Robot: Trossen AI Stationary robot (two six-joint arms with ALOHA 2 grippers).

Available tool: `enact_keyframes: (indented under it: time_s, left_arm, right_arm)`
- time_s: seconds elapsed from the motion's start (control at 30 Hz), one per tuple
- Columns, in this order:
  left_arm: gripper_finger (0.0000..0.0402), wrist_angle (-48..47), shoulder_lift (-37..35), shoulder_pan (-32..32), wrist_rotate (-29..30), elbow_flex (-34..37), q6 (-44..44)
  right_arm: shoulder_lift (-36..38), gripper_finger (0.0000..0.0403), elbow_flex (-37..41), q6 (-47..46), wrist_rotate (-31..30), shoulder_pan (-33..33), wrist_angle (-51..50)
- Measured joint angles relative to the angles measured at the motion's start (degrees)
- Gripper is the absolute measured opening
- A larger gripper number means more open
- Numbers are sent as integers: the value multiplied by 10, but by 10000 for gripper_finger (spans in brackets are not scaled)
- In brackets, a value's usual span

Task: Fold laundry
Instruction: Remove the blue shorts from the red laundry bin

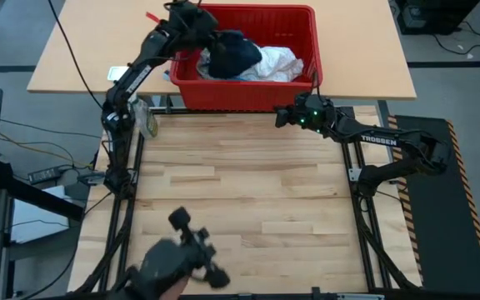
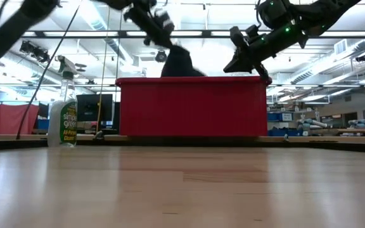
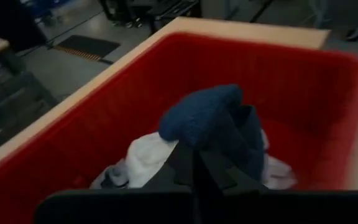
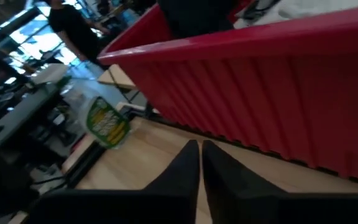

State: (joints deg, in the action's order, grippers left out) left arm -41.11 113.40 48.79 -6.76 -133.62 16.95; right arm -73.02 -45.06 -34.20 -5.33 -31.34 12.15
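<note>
A red basket (image 1: pixel 248 93) stands at the table's far edge and holds the laundry. My left gripper (image 1: pixel 210 37) is above the basket's left part, shut on a dark navy garment (image 1: pixel 235 52). In the low view the navy garment (image 2: pixel 177 63) rises above the basket's rim below that gripper (image 2: pixel 162 24). White garments (image 1: pixel 277 63) lie in the basket beside it. My right gripper (image 1: pixel 280 117) is in the air just in front of the basket's near wall (image 4: pixel 260 68). Its fingers (image 4: pixel 199 149) are shut with nothing between them. My left gripper pinches the navy garment at a bunched upper fold (image 3: pixel 211 118), which bulges over the fingertips and hides them. The fingers come slanting down from the table's left side. The cloth hangs below the gripper, its lower end hidden behind the basket's wall (image 2: pixel 192 107).
A spray bottle (image 1: pixel 147 122) stands at the table's far left, beside the basket. A hand holds a black device (image 1: pixel 183 257) over the table's near edge. A person (image 4: pixel 73 25) stands in the room beyond the table. Bare wooden tabletop (image 1: pixel 248 192) stretches between the basket and the near edge.
</note>
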Motion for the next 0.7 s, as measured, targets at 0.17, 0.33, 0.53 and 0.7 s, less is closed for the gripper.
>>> enact_keyframes:
  time_s: [0.17, 0.33, 0.53, 0.7]
  left_arm:
    - [0, -90, -52, -39, -1, -1, -47]
    - [0, -169, -86, -86, 20, 0, -101]
    - [0, -198, -128, -168, 80, 0, -147]
    - [0, -265, -156, -245, 139, 0, -186]
  right_arm:
    - [0, 8, 0, 13, 31, 14, 14]
    - [0, 5, 0, 28, 66, 28, 20]
    - [0, 3, 0, 44, 84, 49, 22]
    - [0, 2, 0, 44, 84, 82, 24]
